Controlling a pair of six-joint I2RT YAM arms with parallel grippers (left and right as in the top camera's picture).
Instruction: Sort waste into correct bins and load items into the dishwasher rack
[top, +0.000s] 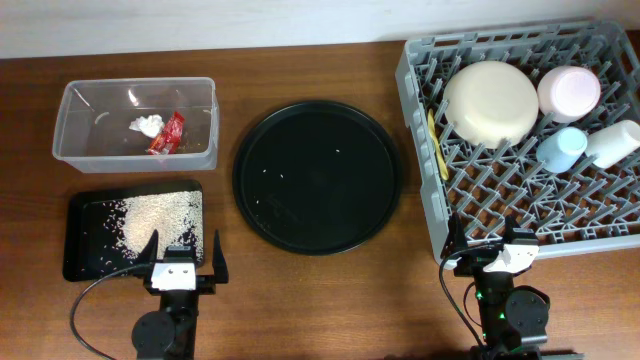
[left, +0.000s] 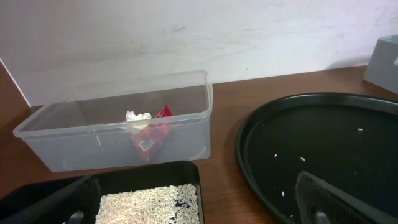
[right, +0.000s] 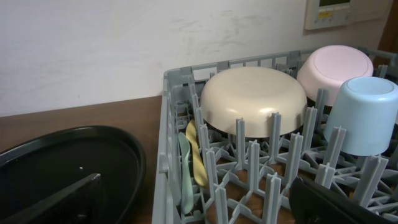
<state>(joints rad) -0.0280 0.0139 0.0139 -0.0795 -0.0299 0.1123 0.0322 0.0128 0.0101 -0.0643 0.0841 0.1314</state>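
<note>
Left gripper (top: 183, 247) wide, empty, by black tray (top: 88, 225), right gripper (top: 484, 240) wide, empty, at dishwasher rack (top: 415, 110)

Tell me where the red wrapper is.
Overhead, the red wrapper lies in the clear tub at upper left, beside the white tissue scrap, just beyond the black tray of rice.

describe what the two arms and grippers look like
Both are black with round joint housings. The left gripper has two tapered black fingers either side of a white block, and a thin black cable loops off it. The right gripper is built the same, with small green lights on the arm behind.
</note>
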